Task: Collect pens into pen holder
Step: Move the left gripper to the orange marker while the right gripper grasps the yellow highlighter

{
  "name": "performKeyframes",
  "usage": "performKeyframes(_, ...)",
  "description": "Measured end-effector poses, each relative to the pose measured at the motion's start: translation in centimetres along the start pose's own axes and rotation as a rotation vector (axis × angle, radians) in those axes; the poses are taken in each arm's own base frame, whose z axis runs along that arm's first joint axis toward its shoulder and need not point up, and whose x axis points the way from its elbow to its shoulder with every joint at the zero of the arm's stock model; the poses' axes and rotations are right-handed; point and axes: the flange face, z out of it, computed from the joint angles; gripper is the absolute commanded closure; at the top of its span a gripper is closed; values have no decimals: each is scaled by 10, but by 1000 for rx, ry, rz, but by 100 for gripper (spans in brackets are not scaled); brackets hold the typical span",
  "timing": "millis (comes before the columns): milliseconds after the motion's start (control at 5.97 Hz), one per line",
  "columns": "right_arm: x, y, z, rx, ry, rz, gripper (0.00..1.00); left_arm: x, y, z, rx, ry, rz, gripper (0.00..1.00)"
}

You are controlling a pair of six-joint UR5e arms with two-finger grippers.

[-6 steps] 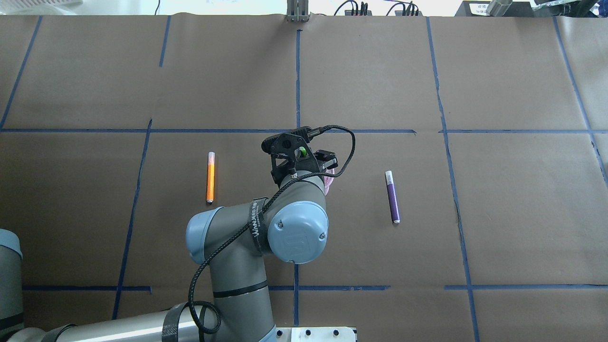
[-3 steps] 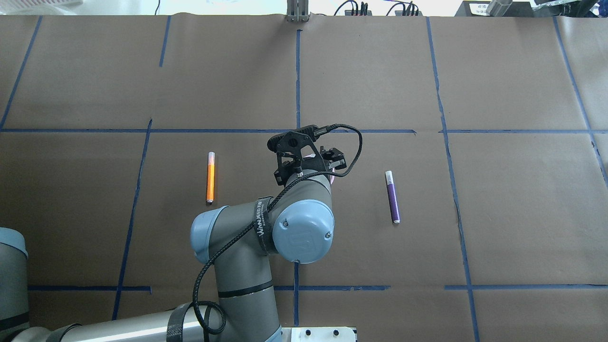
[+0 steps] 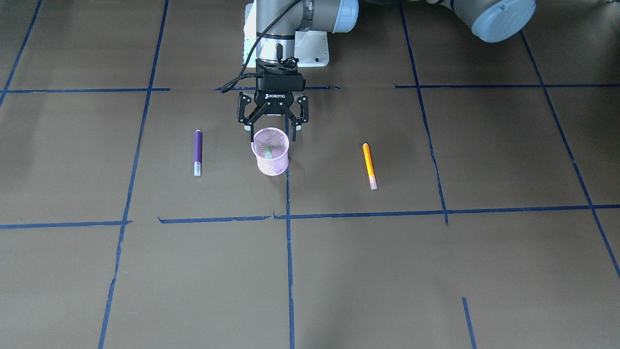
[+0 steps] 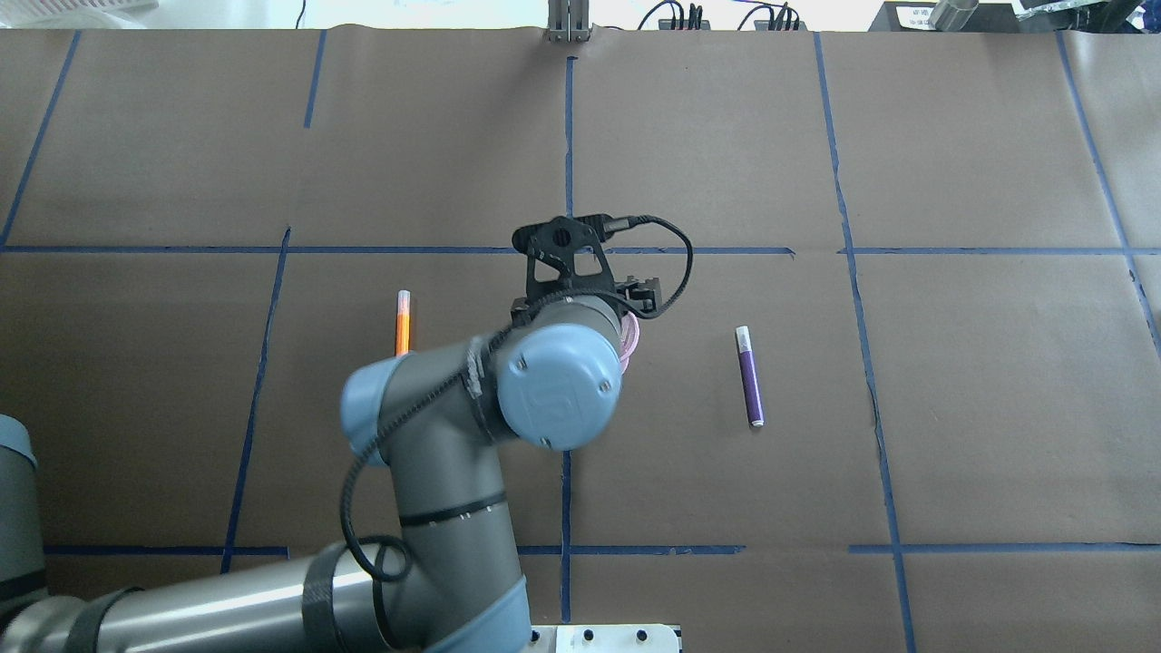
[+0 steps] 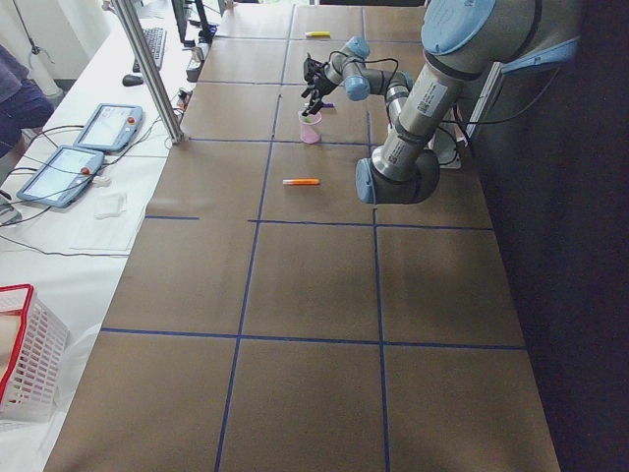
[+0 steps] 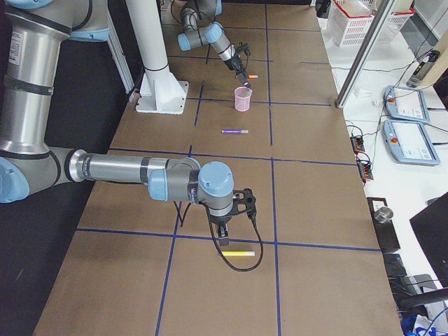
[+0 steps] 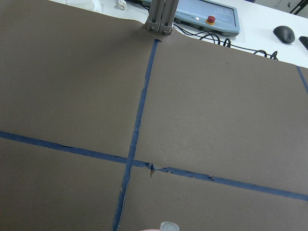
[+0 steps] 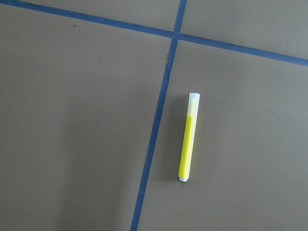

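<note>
The pink mesh pen holder (image 3: 272,164) stands at the table's middle, and a green pen (image 3: 268,153) stands inside it. My left gripper (image 3: 271,127) hangs open just above its far rim, fingers spread to either side, holding nothing. The purple pen (image 3: 197,152) and the orange pen (image 3: 369,165) lie flat on either side of the holder. In the overhead view my wrist hides most of the holder (image 4: 631,339). The yellow pen (image 8: 186,144) lies under my right gripper (image 6: 224,238); I cannot tell whether that gripper is open or shut.
Brown paper with blue tape lines (image 3: 288,215) covers the table. The robot's white base (image 3: 315,48) stands behind the holder. In the overhead view my left wrist covers the orange pen's (image 4: 402,322) near end. Tablets (image 6: 409,143) lie beyond the table's far edge.
A second ago a green pen showed between the left gripper's fingers; now it stands in the holder and the fingers are empty. The left wrist has risen and shifted, and covers less of the holder.
</note>
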Motion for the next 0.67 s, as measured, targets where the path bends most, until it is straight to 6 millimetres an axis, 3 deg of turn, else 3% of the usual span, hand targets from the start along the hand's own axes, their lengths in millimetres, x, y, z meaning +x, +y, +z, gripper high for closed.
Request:
performKeyframes(335, 2, 1, 3, -6, 0, 8, 0, -53, -55, -11, -225, -48, 161, 1)
performKeyframes(670, 29, 7, 32, 0, 6, 66, 6, -140, -108, -13, -436, -11, 348, 1)
